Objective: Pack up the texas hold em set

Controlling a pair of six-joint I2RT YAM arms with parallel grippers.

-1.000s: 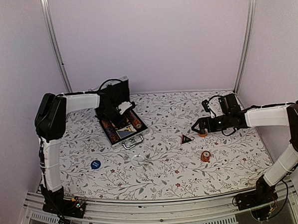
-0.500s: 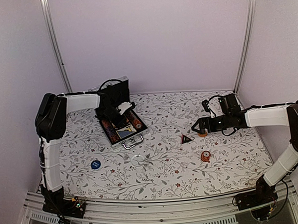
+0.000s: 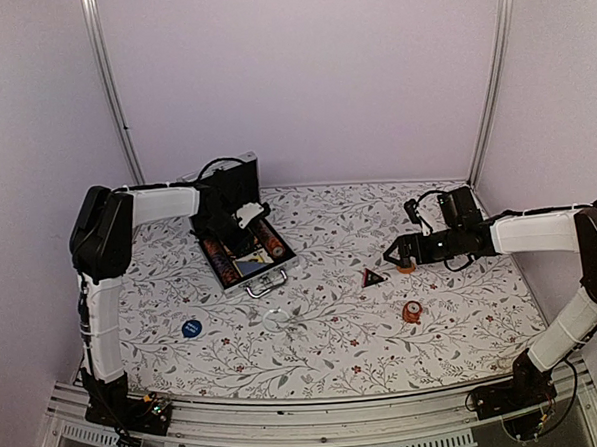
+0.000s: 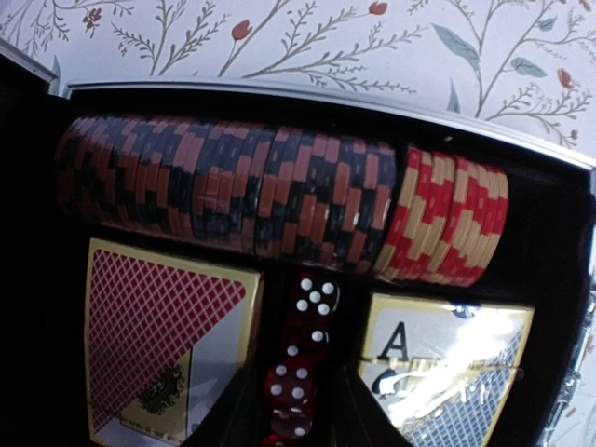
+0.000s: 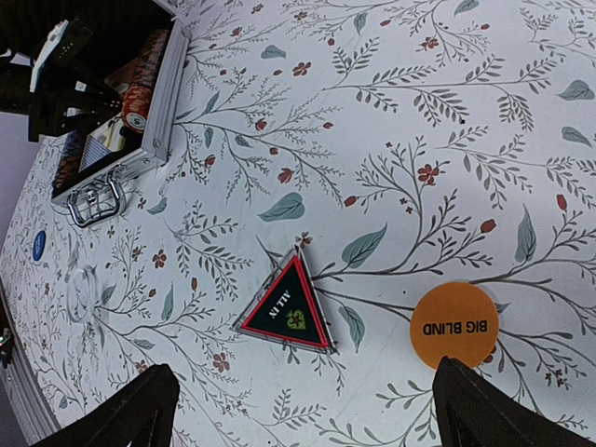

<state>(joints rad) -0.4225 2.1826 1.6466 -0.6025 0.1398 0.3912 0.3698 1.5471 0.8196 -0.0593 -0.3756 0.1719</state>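
**Texas hold em set (image 3: 245,254): tokens outstanding**

Silver briefcase (image 3: 266,280) lies open at the table's (image 3: 335,352) far left, holding a chip row (image 4: 279,196), card decks (image 4: 158,335) and red dice (image 4: 298,372). Left hand (image 3: 240,219) hovers over it; its grip cannot be told. Right hand (image 5: 307,410), released and empty, hangs above the triangular ALL IN token (image 5: 286,315). Judged next: descend, pinch the thin token, carry it to the briefcase.
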